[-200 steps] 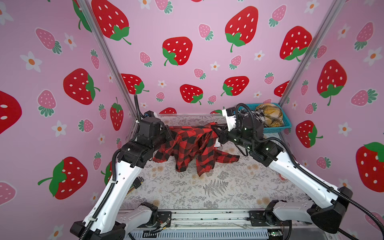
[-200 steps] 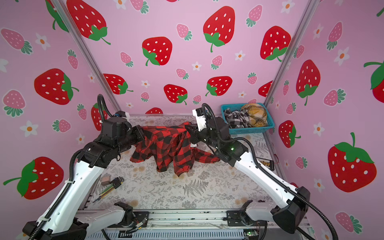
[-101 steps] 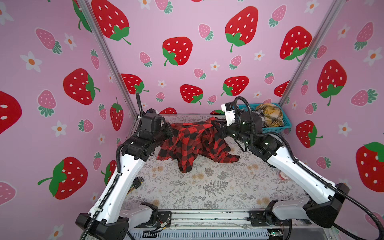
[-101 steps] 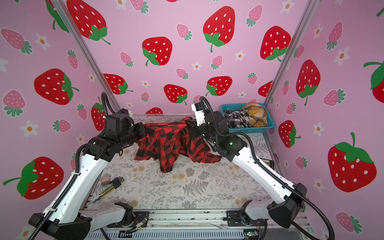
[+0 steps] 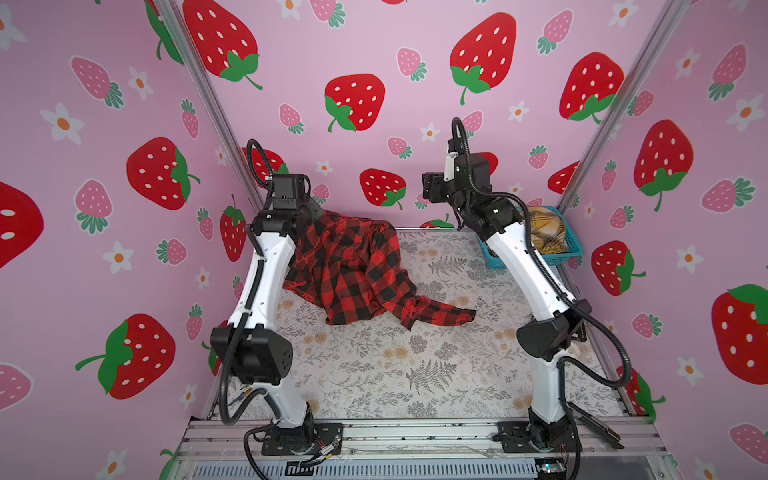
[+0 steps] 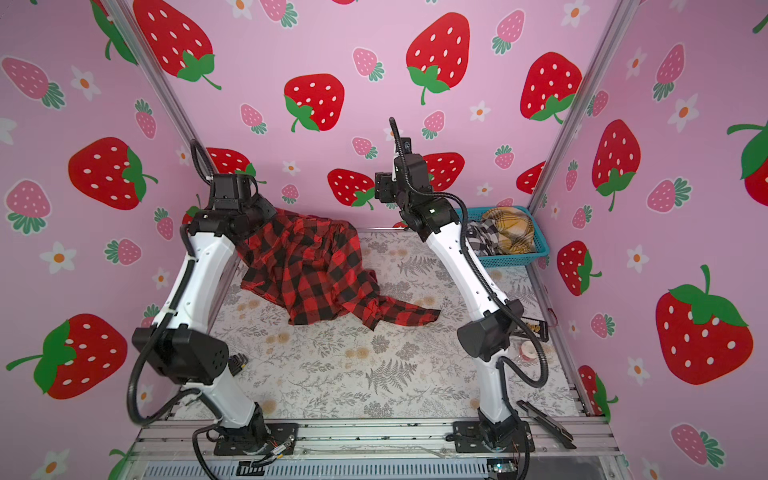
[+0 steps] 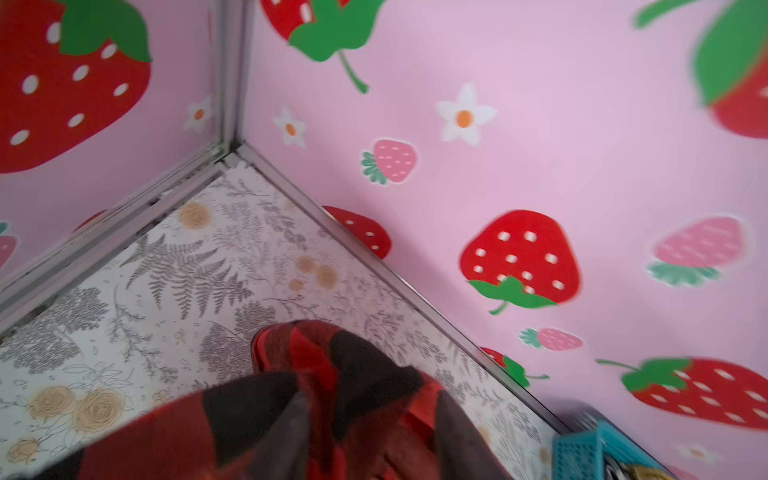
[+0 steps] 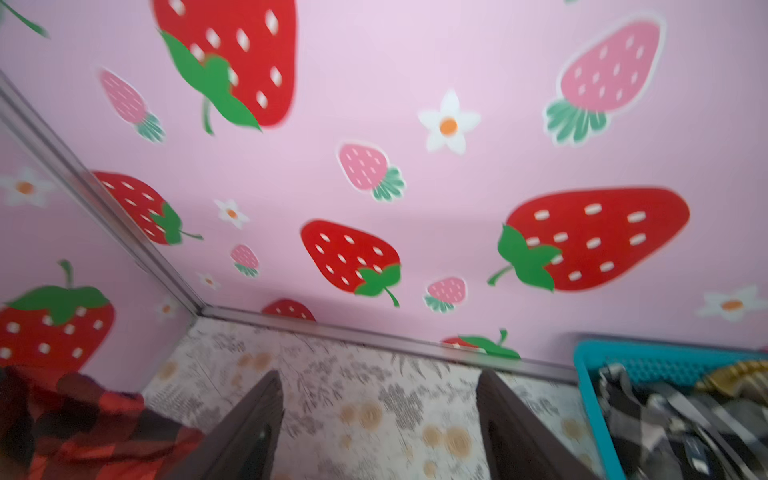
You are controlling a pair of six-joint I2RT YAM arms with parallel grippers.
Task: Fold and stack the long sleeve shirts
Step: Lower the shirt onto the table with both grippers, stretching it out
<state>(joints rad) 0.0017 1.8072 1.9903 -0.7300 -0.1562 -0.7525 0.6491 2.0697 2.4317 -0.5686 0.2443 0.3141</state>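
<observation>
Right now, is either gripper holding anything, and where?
Right gripper: nothing, jaws open. Red-and-black shirt drapes over parted fingers of the left gripper; grip cannot be told.

The left arm (image 5: 266,282) and right arm (image 5: 523,270) both rise steeply, elbows bent. The right gripper (image 8: 376,374) is poised high with its fingers spread wide. The left gripper (image 7: 370,405) sits lower, its fingers parted.

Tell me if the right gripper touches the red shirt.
Apart: both top views show bare wall between the raised right gripper and the red shirt.
</observation>
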